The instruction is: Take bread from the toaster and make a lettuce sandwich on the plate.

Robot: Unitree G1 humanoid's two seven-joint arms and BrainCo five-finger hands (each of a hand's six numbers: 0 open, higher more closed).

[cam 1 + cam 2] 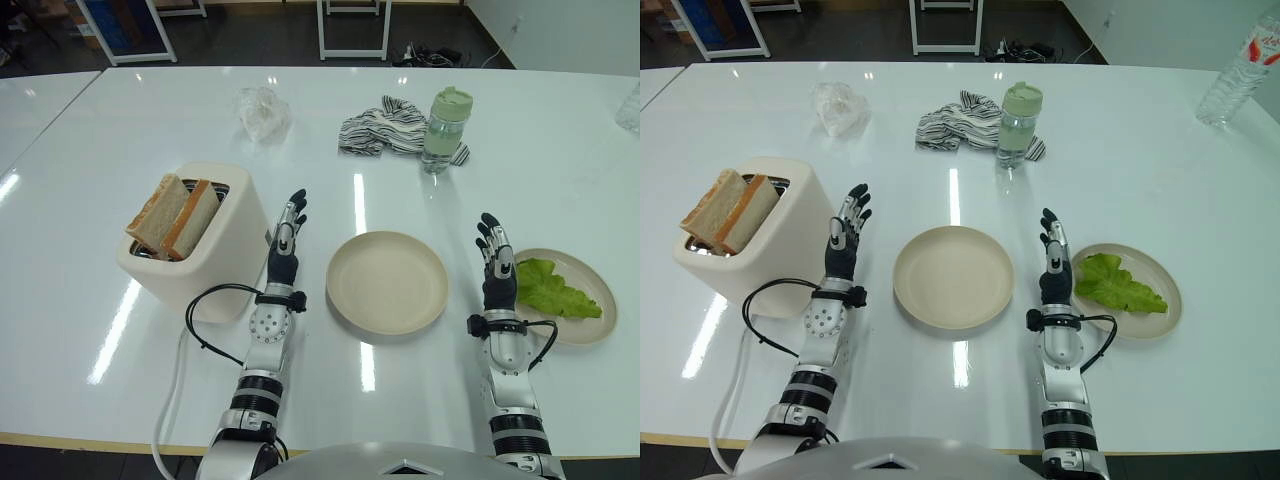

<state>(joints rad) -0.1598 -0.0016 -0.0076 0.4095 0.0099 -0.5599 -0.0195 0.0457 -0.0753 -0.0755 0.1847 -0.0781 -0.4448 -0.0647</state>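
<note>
The left hand point(285, 250) and right hand point(495, 272) are both empty, with fingers straight. Two bread slices point(175, 215) stand in the toaster point(195, 280), just left of the left hand. They are probably light, soft and crumbly, so pinch the upper crust gently. The lettuce point(556, 289) lies just right of the right hand.

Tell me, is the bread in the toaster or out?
In the toaster. Two bread slices stick up from its slots, and the middle plate is bare.

Beyond the glossy white table point(520, 100) there is a dark floor point(260, 30), a white metal frame point(354, 50) and a white wall point(570, 30).
</note>
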